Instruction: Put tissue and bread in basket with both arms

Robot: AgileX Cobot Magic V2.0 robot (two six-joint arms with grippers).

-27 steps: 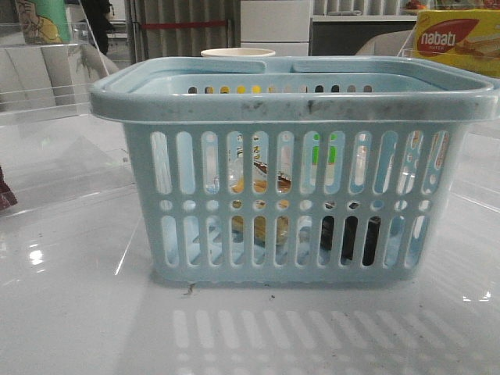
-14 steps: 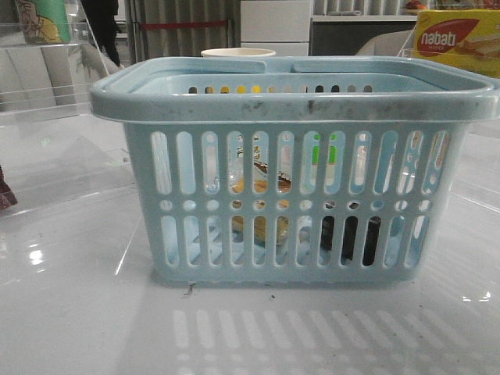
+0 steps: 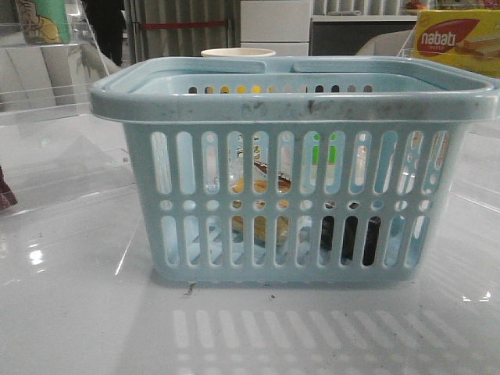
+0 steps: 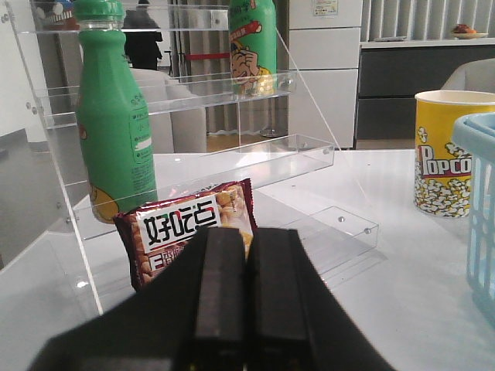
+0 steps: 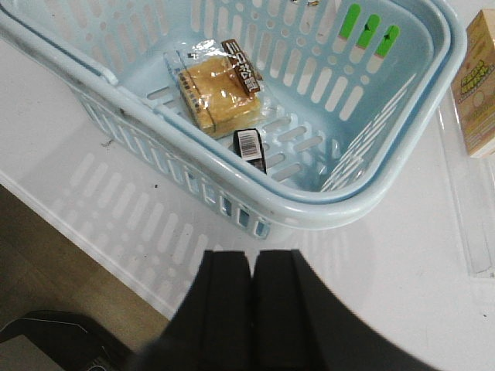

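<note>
From the front, a glossy white table (image 3: 78,312) carries the pale blue basket (image 3: 293,94), which fills most of the view and mirrors its slots in the surface. Behind stand grey cabinets, a clear acrylic shelf (image 3: 47,94) at the left, a pale cup rim (image 3: 238,53) just over the basket's far edge and one yellow-red nabati box (image 3: 457,39) at the upper right. Through the slots one yellow-brown bread (image 3: 262,226) shows low in the basket, with one dark tissue (image 3: 349,238) to its right on the floor. No gripper appears here.

The left wrist camera looks across the same white table toward a tiered acrylic rack (image 4: 193,93) holding two green bottles (image 4: 112,116), one on a lower tier and one higher up. One red-brown snack bag (image 4: 186,228) leans in front of the rack, and one yellow popcorn cup (image 4: 445,151) stands beside the basket's edge (image 4: 481,209). The left gripper (image 4: 247,286) has its two black fingers pressed together, clenched on nothing and touching nothing.

The right wrist camera looks down into the basket (image 5: 371,185), near the table's edge with brown floor beyond. The bread (image 5: 218,93) lies flat on the basket floor, and the tissue (image 5: 251,148) lies just beside it, apparently touching its wrap. The right gripper (image 5: 251,309) hovers outside the rim, fingers closed together and empty.
</note>
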